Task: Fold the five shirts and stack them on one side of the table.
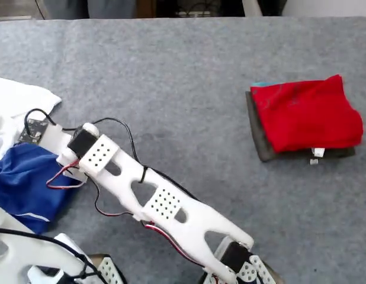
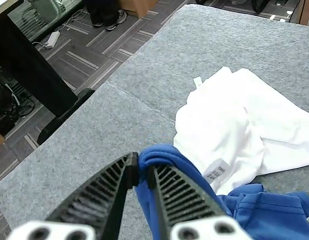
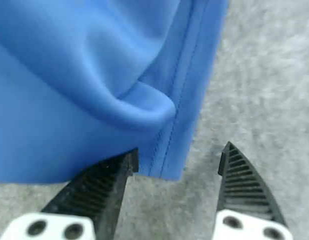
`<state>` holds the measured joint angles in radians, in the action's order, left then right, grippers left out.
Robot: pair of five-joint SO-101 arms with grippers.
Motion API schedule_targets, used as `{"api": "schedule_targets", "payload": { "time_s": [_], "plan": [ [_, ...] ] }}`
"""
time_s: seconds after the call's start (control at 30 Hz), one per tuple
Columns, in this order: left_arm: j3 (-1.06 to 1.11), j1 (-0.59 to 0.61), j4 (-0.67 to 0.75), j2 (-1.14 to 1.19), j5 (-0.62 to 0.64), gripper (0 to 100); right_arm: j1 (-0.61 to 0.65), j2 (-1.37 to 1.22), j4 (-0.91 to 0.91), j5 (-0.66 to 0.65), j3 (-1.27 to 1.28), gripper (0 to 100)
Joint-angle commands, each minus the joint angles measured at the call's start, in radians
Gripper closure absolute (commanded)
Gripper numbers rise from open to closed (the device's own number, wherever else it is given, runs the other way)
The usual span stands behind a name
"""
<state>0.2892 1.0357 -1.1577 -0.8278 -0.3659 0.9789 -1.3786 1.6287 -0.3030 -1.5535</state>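
Note:
A crumpled blue shirt (image 1: 26, 180) lies at the table's left side, partly over a white shirt (image 1: 14, 100). My right arm (image 1: 141, 189) stretches across from the near right, its wrist over the blue shirt's right edge. The right gripper (image 3: 177, 167) stands open around the hem of the blue shirt (image 3: 94, 75), one finger over the cloth and the other over bare felt. My left gripper (image 2: 142, 172) is shut on a raised fold of the blue shirt (image 2: 164, 160), with the white shirt (image 2: 244, 125) beyond it. A folded red shirt (image 1: 307, 112) tops a stack at the right.
Under the red shirt lies a folded dark grey shirt (image 1: 263, 148). The grey felt table (image 1: 183, 71) stretches wide between the stack and the loose shirts. The left arm's base (image 1: 29, 260) sits at the near left corner. The table's edge (image 2: 89, 100) drops to the floor.

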Motion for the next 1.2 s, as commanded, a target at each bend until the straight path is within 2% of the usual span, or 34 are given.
{"api": "schedule_targets", "payload": {
  "time_s": [0.0, 0.13, 0.17, 0.43, 0.63, 0.8, 1.0, 1.07, 1.17],
  "plan": [
    [-0.004, 0.001, 0.023, -0.012, 0.006, 97, -0.008, 0.005, 0.017, -0.005, -0.058, 77.3],
    [-0.004, -0.001, 0.023, -0.012, 0.006, 97, -0.052, 0.021, 0.023, 0.002, -0.061, 99.3],
    [-0.004, -0.001, 0.023, -0.012, 0.006, 97, -0.071, 0.025, 0.031, 0.002, -0.061, 96.8],
    [0.054, -0.062, 0.023, -0.012, 0.006, 97, -0.242, 0.122, 0.121, -0.003, -0.061, 98.6],
    [0.074, -0.179, 0.021, -0.012, 0.006, 97, -0.485, 0.243, 0.117, -0.041, -0.061, 98.6],
    [0.217, -0.36, 0.025, -0.012, 0.006, 97, -0.692, 0.282, 0.035, -0.163, -0.059, 98.6],
    [0.438, -0.647, 0.075, -0.011, 0.021, 97, -0.845, 0.232, -0.233, -0.25, -0.042, 98.2],
    [0.512, -0.713, 0.132, -0.011, 0.052, 97, -0.862, 0.211, -0.256, -0.236, -0.044, 93.5],
    [0.581, -0.748, 0.18, -0.011, 0.061, 97, -0.884, 0.209, -0.207, -0.11, -0.073, 78.9]
  ]
}}
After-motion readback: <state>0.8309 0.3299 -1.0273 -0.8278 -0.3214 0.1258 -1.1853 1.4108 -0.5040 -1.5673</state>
